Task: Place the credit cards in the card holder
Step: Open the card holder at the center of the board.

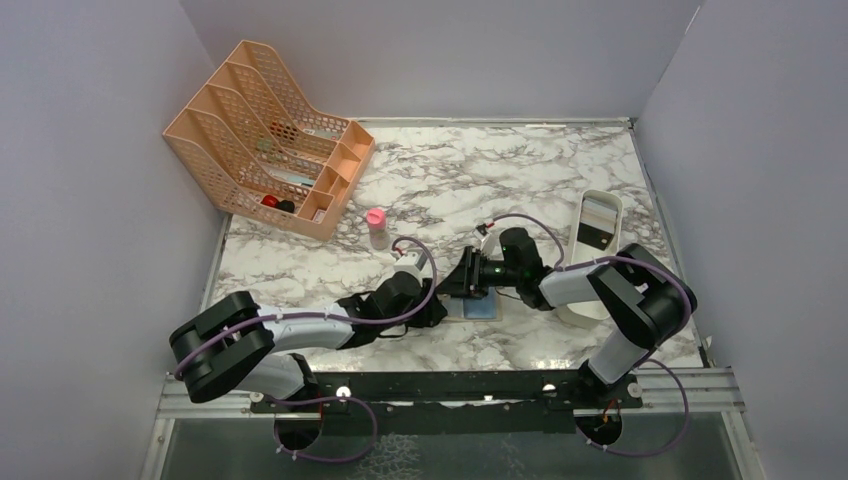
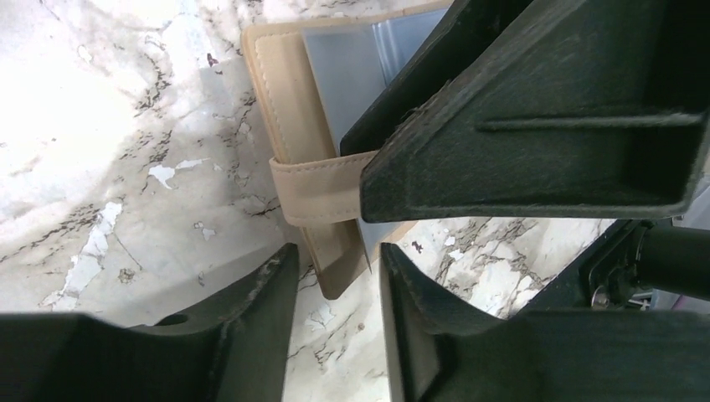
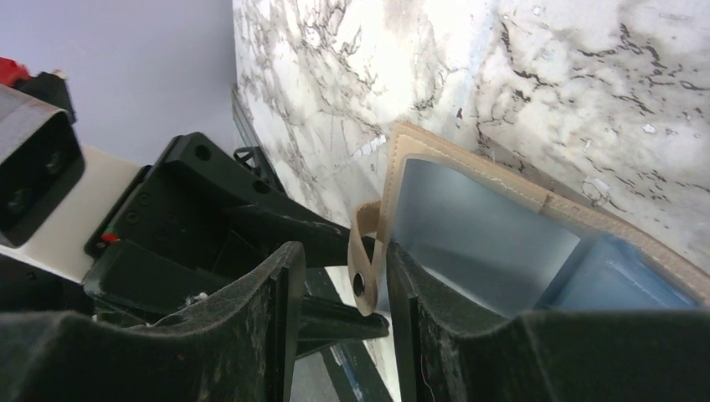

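Card holder (image 2: 289, 100): one, lying open; no card seen inside.

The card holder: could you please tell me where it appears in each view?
Top external: card holder just below picture centre.
Left wrist: upper centre, snap tab wrapped over its edge.
Right wrist: centre right, blue lining showing.
Shared landmark: the marble table beneath it.
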Available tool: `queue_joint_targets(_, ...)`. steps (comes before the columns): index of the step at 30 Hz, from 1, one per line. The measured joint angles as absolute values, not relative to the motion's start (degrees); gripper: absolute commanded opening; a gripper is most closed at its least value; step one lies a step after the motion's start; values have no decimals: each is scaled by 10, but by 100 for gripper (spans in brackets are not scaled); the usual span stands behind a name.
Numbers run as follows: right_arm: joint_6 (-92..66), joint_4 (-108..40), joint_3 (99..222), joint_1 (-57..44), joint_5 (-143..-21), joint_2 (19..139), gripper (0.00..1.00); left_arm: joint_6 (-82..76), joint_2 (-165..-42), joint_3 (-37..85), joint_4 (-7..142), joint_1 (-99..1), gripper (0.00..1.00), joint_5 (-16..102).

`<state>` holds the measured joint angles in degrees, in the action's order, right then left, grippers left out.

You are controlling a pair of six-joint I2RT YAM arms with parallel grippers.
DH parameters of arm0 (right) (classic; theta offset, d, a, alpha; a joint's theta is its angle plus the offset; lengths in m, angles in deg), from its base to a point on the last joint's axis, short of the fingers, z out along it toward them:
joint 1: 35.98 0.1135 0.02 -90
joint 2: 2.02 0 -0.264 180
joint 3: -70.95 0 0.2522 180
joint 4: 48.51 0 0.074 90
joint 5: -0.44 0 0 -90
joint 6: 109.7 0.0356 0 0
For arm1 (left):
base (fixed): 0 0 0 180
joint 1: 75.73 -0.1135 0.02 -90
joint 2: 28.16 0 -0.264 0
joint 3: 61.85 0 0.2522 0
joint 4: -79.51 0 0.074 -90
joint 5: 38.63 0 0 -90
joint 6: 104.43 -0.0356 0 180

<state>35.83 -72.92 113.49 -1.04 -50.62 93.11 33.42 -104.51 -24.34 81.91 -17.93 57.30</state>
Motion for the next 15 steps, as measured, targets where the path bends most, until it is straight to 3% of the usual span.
queue_joint_targets(3, 349, -711, 1135, -10, -510, 926, 51, 329, -1046, -239, 819, -179, 15, 577)
queue_joint_targets(7, 325, -644, 1137, -10, -519, 886, 59, 330, -1046, -236, 817, -179, 0, 585)
queue_joint_targets(15, 253, -447, 1165, -10, -619, 721, 65, 343, -1043, -235, 806, -179, 0, 594)
